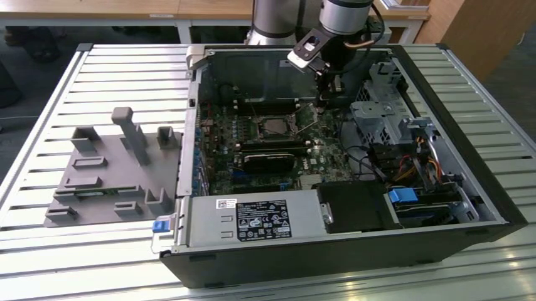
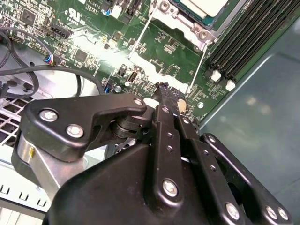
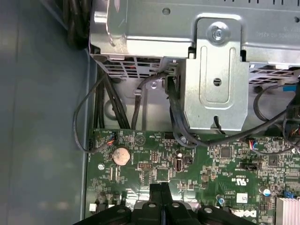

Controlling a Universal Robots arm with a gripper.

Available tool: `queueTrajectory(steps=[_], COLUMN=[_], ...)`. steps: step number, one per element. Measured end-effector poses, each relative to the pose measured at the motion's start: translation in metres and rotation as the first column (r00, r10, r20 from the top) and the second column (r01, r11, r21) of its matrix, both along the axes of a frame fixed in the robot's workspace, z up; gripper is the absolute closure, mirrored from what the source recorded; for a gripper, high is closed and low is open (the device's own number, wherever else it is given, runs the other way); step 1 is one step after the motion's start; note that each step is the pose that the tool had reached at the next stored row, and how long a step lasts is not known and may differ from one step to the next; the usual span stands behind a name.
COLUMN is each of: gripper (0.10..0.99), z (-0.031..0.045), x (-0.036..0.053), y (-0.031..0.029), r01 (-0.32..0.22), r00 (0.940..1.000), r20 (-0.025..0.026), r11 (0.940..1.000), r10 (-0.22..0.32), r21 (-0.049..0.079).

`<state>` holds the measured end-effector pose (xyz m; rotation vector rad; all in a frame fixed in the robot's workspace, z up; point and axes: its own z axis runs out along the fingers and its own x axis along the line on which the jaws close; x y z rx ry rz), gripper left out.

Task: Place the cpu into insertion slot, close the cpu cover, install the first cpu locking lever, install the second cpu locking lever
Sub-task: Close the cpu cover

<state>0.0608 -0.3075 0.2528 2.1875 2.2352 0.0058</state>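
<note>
At 2 o'clock off the insertion slot (image 1: 275,127) in the exterior view, gripper (image 1: 324,100) hangs, jaws together, empty — cpu (image 2: 204,5) looks seated, cpu cover (image 2: 199,28) apparently down; both locking levers (image 2: 140,39) look unlatched.

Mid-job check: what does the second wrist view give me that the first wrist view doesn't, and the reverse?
Second wrist view: the cpu at the picture's edge, two thin wire levers running across the board, and the long black memory slots.
First wrist view: the silver drive cage, black cables trailing from it, and a coin cell.
Both wrist views: the green motherboard and the hand, fingers shut.
</note>
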Motion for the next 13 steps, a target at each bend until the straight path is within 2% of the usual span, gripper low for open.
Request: queueTrajectory(steps=[13], gripper=[0.98], z=[-0.007], x=[0.0076], y=[0.0029], r01=[0.009], r00=[1.0], r20=[-0.0001], r11=[0.9999], r10=[-0.009], r21=[-0.004])
